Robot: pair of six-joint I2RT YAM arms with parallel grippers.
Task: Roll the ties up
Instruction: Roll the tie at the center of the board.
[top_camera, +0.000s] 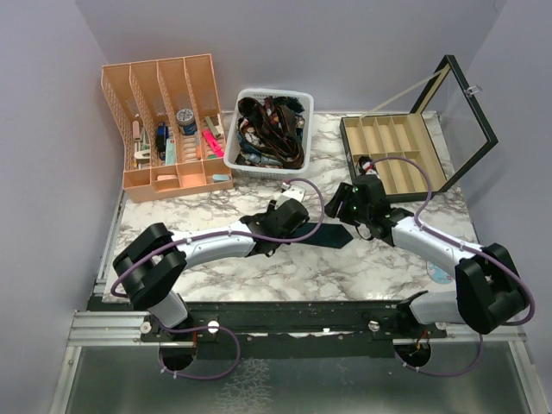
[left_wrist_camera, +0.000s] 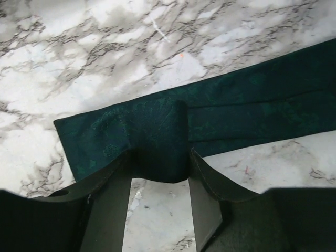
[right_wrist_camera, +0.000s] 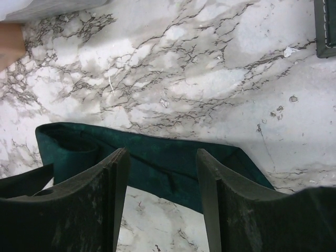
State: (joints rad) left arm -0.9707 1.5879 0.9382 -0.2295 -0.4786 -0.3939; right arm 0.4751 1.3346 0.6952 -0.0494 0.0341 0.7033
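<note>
A dark teal tie lies flat on the marble table between the two arms. In the left wrist view the tie runs across the frame, and its narrow end is folded over into a small roll. My left gripper is opening around that roll, one finger on each side; it also shows in the top view. My right gripper is open, its fingers straddling the wide pointed end of the tie just above it; it shows in the top view.
A white basket full of more ties stands at the back centre. A peach desk organiser is at the back left. An open black compartment box with its raised lid is at the back right.
</note>
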